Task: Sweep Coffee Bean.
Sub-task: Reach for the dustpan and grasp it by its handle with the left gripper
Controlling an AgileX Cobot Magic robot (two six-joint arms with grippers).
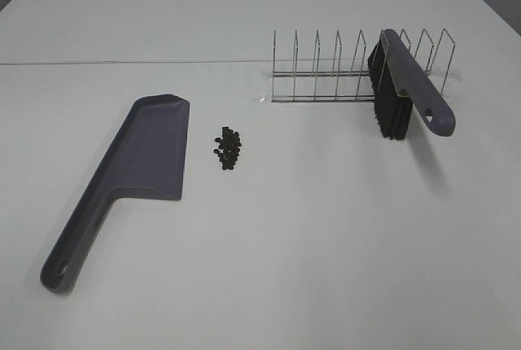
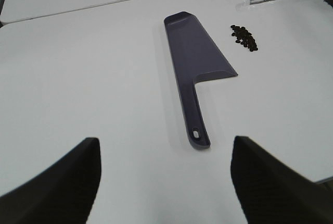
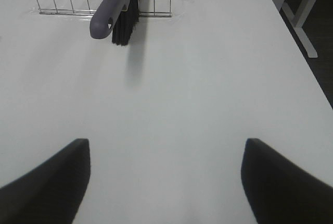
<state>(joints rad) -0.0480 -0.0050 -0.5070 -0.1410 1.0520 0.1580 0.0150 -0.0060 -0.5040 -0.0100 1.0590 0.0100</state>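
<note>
Lying just beside the dustpan blade, the coffee bean cluster looks light, hard and apt to roll; better grasp the brush handle, well apart from the dustpan. Left gripper and right gripper gape wide, empty.

The left gripper shows as two matte black fingers, broad at the base and tapering to blunt, rounded tips; both look plain and smooth. The right gripper looks the same: two plain, dark, wedge-shaped fingers with smooth edges and softly rounded ends.
</note>
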